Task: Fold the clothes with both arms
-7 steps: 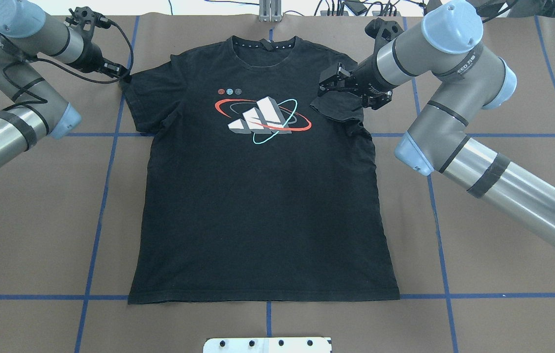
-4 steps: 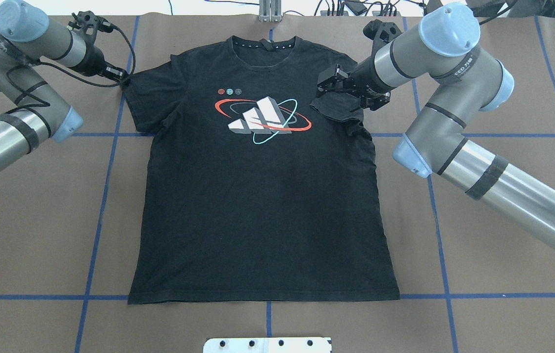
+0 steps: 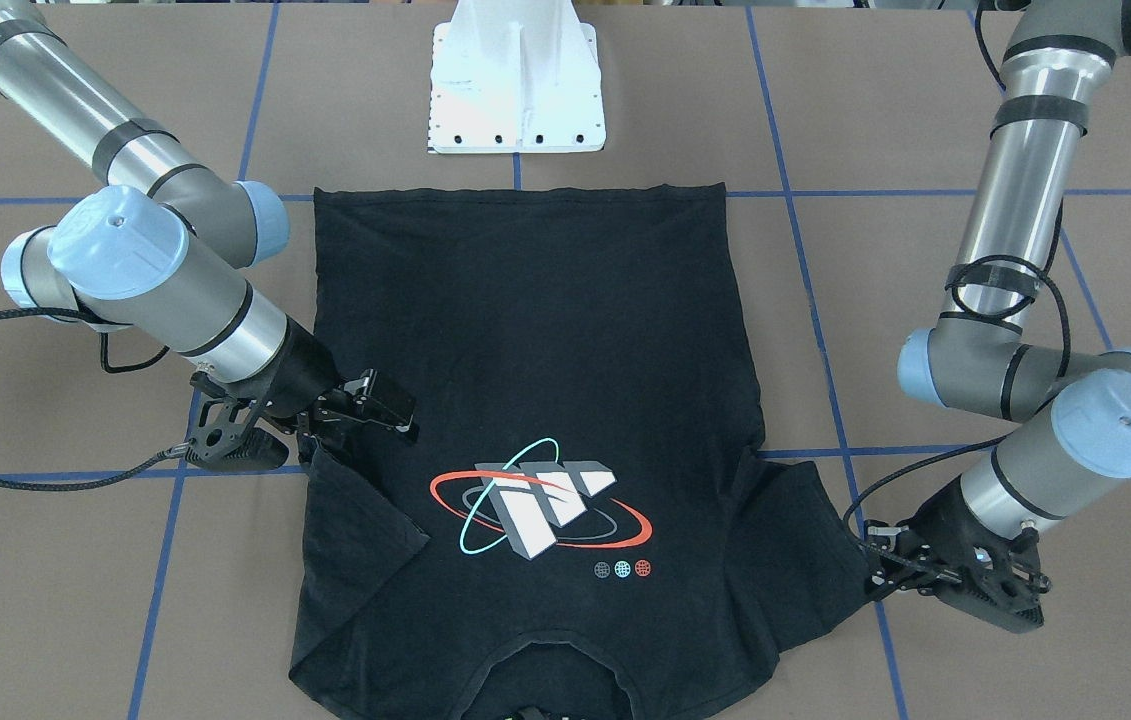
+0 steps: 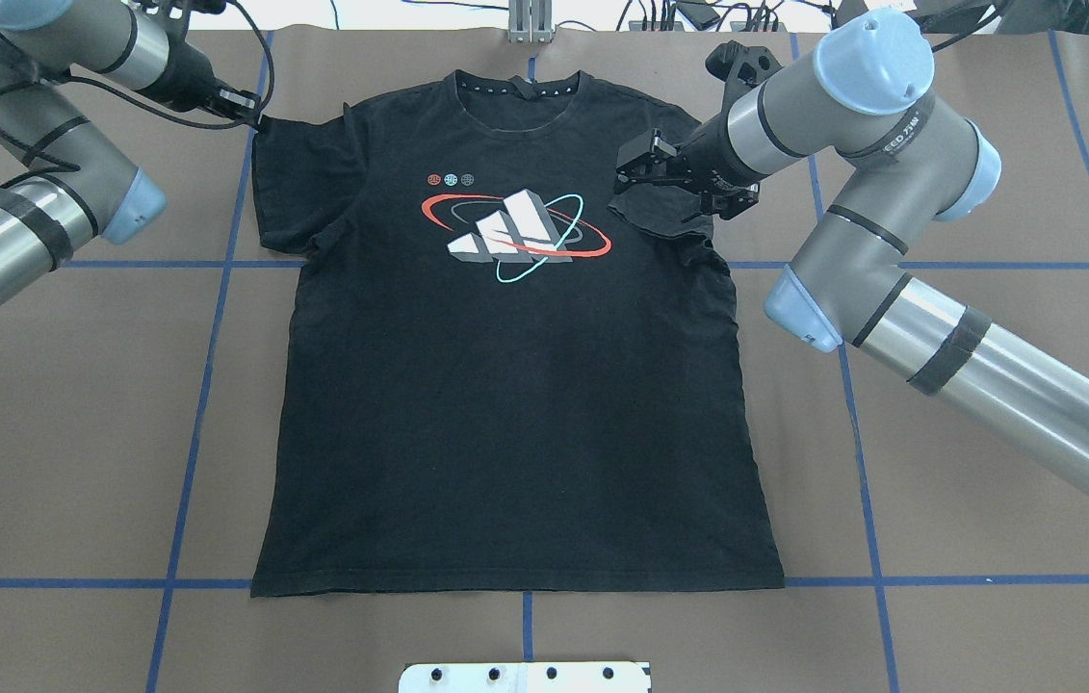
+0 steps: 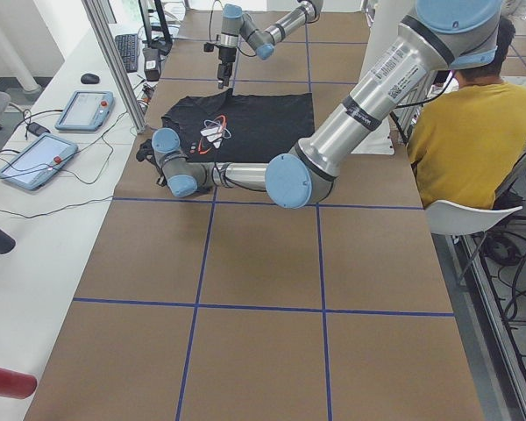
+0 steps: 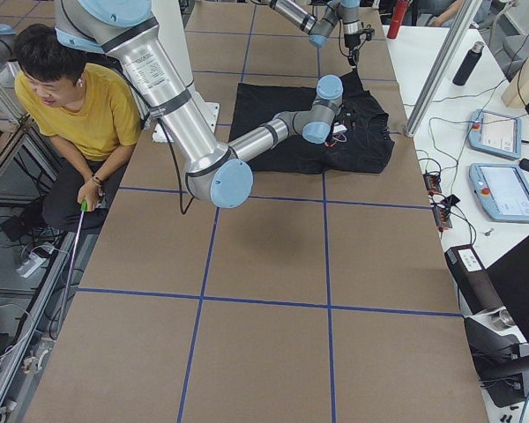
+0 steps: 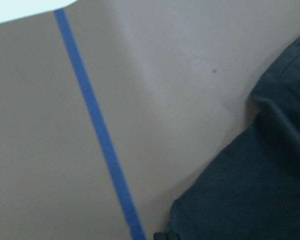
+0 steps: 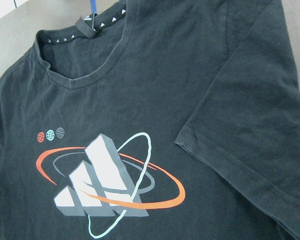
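Note:
The black T-shirt (image 4: pixel 505 404) lies flat with its graphic (image 4: pixel 515 231) up and its collar at the far side. Its sleeve on my right is folded inward onto the chest (image 4: pixel 664 214); it also shows in the right wrist view (image 8: pixel 250 130). My right gripper (image 4: pixel 631 168) hovers well above that folded sleeve, seems open and holds nothing. My left gripper (image 4: pixel 250 117) is shut on the outer edge of the other sleeve (image 4: pixel 289 183), which is drawn up toward the far side. In the front-facing view it sits at the sleeve's edge (image 3: pixel 873 578).
The white pedestal base (image 3: pixel 515 90) stands at the near edge behind the hem. Blue tape lines (image 4: pixel 207 385) cross the brown table. An operator in a yellow shirt (image 5: pixel 465 132) sits beside the base. Tablets (image 6: pixel 502 189) lie beyond the table's far side.
My left gripper has moved toward the far side and slightly right, pulling the sleeve edge with it. My right gripper has stayed almost still over the folded sleeve.

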You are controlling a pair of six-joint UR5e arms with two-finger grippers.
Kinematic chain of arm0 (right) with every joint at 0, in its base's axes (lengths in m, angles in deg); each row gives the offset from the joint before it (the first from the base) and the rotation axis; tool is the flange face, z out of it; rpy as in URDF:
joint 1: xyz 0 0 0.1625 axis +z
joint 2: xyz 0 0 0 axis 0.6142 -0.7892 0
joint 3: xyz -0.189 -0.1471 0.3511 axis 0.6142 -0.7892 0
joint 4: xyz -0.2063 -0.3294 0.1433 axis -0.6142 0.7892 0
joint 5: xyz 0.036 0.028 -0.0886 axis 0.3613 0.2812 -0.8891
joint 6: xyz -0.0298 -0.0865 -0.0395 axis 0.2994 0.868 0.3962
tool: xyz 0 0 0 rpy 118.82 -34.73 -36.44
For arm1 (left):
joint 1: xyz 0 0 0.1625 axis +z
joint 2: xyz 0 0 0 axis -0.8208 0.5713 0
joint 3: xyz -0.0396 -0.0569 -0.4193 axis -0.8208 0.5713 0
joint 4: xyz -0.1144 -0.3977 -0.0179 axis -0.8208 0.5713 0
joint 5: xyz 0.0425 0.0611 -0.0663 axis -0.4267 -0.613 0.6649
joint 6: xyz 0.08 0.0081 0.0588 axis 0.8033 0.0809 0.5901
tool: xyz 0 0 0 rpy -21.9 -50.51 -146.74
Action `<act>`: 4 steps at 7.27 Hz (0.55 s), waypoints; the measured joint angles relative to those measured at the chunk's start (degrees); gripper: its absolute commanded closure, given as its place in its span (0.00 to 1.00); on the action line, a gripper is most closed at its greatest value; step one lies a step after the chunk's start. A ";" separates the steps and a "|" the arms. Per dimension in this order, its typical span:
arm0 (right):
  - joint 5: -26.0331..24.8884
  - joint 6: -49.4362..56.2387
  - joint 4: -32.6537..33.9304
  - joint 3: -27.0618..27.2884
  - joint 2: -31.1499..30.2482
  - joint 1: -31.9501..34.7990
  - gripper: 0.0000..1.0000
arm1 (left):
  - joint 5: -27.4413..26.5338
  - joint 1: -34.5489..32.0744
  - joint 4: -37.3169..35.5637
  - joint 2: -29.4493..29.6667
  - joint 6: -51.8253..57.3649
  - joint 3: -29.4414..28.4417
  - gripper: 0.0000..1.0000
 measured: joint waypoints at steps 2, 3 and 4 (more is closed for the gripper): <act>-0.05 0.16 -0.02 -0.31 0.19 -0.42 0.00 | 0.97 1.50 -0.15 0.58 -10.43 5.63 1.00; -0.06 0.26 -0.06 -0.41 0.25 -0.52 0.00 | -0.82 3.90 -0.65 1.79 -15.23 6.81 1.00; -0.06 0.33 -0.08 -0.50 0.27 -0.59 0.00 | -4.80 6.24 -1.87 3.21 -17.91 6.88 1.00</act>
